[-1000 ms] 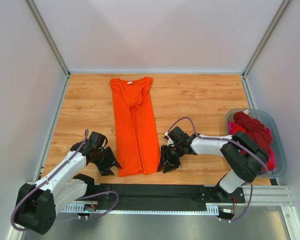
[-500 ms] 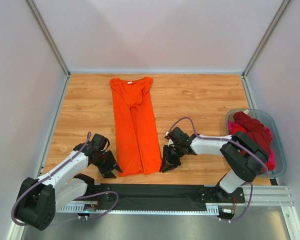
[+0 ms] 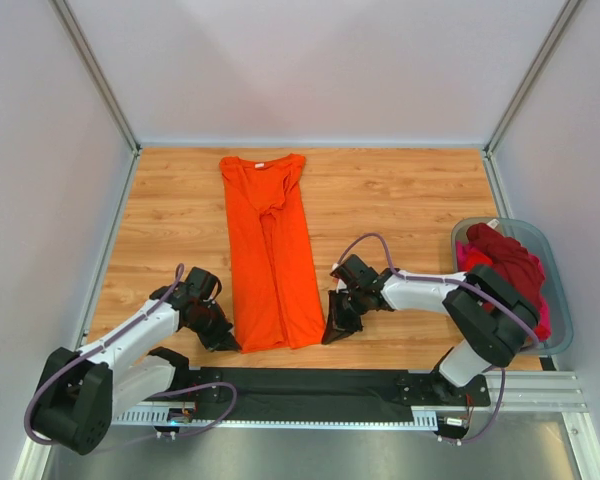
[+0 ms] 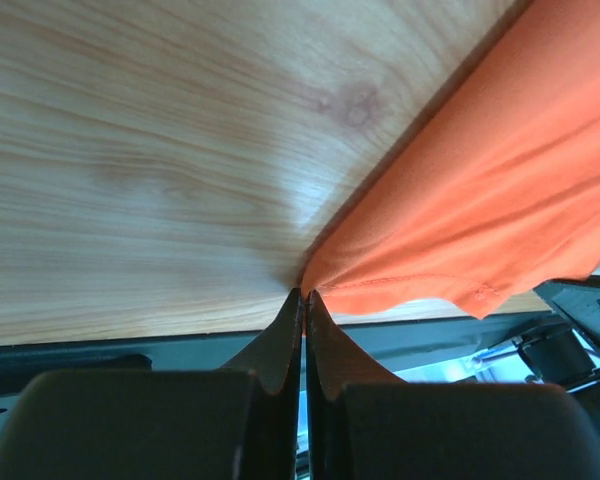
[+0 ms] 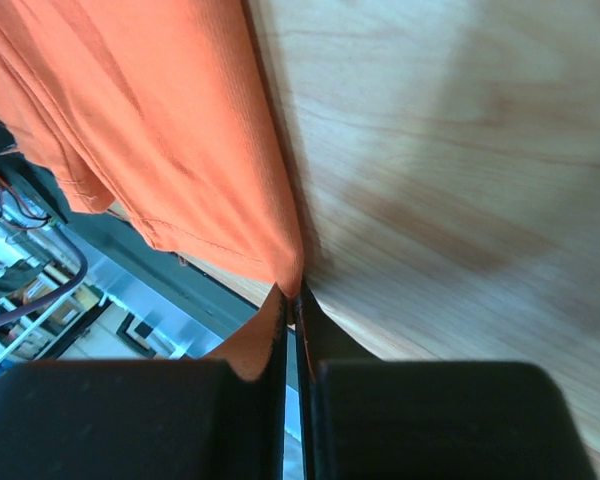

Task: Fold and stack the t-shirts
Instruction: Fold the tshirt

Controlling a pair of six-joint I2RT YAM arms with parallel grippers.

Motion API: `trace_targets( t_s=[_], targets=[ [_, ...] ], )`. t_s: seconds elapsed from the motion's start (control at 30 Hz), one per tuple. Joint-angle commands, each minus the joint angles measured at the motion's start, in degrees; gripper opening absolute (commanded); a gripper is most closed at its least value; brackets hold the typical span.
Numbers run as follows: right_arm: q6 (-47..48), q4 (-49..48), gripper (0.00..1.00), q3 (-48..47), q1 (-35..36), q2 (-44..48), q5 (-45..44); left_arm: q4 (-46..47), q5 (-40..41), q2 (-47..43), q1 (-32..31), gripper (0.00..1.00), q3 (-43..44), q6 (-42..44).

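Observation:
A bright orange t-shirt (image 3: 270,250) lies on the wooden table, folded lengthwise into a long strip with its neck at the far end. My left gripper (image 3: 228,342) is shut on the strip's near left hem corner; in the left wrist view the orange t-shirt (image 4: 490,210) bunches into the left gripper (image 4: 305,294). My right gripper (image 3: 327,336) is shut on the near right corner, and the right wrist view shows the t-shirt (image 5: 170,130) pinched at the right gripper (image 5: 294,291). Dark red and magenta t-shirts (image 3: 505,265) are heaped in the tub.
A grey-blue plastic tub (image 3: 561,285) stands at the table's right edge. A black mat (image 3: 310,385) runs along the near edge between the arm bases. White walls with metal posts enclose the table (image 3: 410,190) on three sides.
Both grippers moved inward to the orange t-shirt's near corners and went from open to shut on the cloth. The shirt itself has not shifted.

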State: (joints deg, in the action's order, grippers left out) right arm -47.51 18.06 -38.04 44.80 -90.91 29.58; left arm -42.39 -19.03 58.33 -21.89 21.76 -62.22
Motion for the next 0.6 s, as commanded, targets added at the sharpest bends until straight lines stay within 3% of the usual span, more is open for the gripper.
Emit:
trace_targets(
  t_s=[0.0, 0.23, 0.57],
  targets=[
    [1.2, 3.5, 0.00, -1.7, 0.9, 2.7, -3.9, -2.1, 0.3, -1.9, -0.6, 0.00, 2.3, -2.1],
    [1.6, 9.1, 0.00, -6.3, 1.0, 4.8, -6.3, -3.3, -0.7, -0.2, -0.6, 0.00, 7.3, -2.2],
    [9.9, 21.3, 0.00, -22.6, -1.0, -4.1, -10.5, -4.3, 1.5, 11.1, 1.7, 0.00, 17.3, 2.5]
  ],
)
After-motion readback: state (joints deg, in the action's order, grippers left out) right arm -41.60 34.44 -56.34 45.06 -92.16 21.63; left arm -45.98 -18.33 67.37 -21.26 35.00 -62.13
